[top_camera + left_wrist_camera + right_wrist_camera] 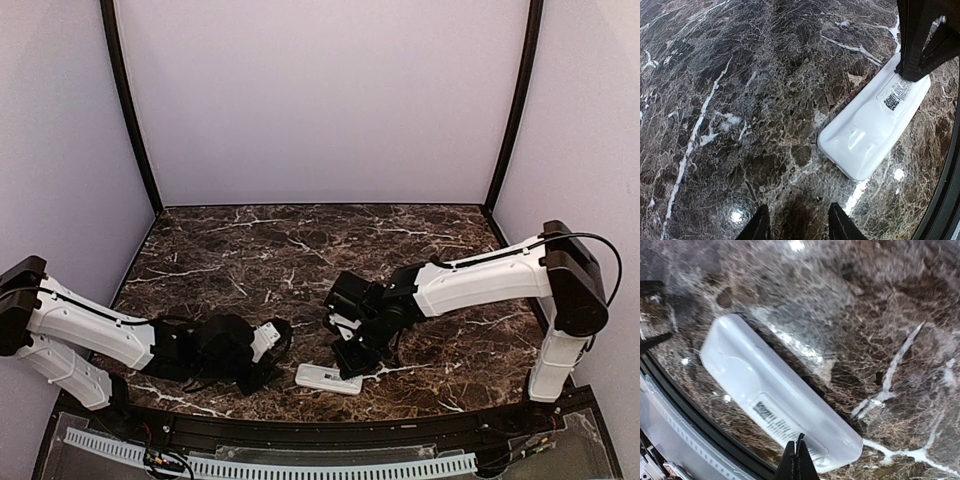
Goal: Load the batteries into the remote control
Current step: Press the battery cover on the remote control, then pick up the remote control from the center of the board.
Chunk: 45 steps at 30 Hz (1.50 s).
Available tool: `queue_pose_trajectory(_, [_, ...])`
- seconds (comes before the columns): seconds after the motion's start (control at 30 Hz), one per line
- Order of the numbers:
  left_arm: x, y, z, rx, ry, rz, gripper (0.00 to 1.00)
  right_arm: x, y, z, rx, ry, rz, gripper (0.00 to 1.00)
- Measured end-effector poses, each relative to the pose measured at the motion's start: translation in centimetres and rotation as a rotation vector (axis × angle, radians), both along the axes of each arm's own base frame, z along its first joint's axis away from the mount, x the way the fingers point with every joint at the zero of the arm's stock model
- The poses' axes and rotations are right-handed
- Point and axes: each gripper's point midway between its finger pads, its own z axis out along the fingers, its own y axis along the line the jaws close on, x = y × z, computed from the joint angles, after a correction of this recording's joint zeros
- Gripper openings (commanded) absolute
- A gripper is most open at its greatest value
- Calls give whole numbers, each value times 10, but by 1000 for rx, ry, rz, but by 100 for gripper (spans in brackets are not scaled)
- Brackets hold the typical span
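Observation:
The remote control (pixel 328 379) is a small white handset lying back up on the marble table near its front edge, with a printed label on the back (pixel 775 395). My right gripper (pixel 800 442) is shut with nothing between its fingers; its tips come down onto the remote's back at the label end (pixel 875 125). In the top view that gripper (pixel 352 362) hangs over the remote's right half. My left gripper (pixel 797 220) is open and empty, low over bare table just left of the remote's rounded end (pixel 270 365). The batteries are out of view.
The dark marble table (pixel 300 250) stretches back to the lilac walls. A black rail (pixel 685 405) and a white slotted strip (pixel 300 465) run along the front edge, right beside the remote.

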Motion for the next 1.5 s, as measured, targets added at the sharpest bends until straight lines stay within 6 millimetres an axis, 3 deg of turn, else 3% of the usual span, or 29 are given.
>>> queue_pose_trajectory(0.07, [1,1,0,0,-2,7,39,-8,-4,-16,-11,42,7,0])
queue_pose_trajectory(0.33, [4,6,7,-21,-19,44,40,-4,0,-11,11,25,26,1])
queue_pose_trajectory(0.4, [6,7,15,-40,-30,62,42,-1,1,-7,9,4,51,16])
queue_pose_trajectory(0.5, [11,11,29,-75,-48,103,47,6,10,7,46,-48,106,55])
queue_pose_trajectory(0.57, [16,16,41,-107,-60,145,55,11,21,19,88,-95,163,77])
queue_pose_trajectory(0.67, [28,31,56,-144,-69,234,69,17,37,35,147,-165,271,86])
queue_pose_trajectory(0.77, [44,55,69,-175,-80,365,75,21,55,40,179,-238,395,94])
queue_pose_trajectory(0.87, [52,73,79,-198,-90,449,78,20,58,24,152,-264,496,95])
queue_pose_trajectory(1.03, [55,85,95,-236,-116,494,79,17,54,-11,29,-273,649,95])
queue_pose_trajectory(1.2, [55,89,94,-220,-122,504,78,13,68,-16,-5,-307,737,91])
queue_pose_trajectory(1.5, [58,95,99,-224,-152,530,77,10,65,-31,-104,-318,776,81])
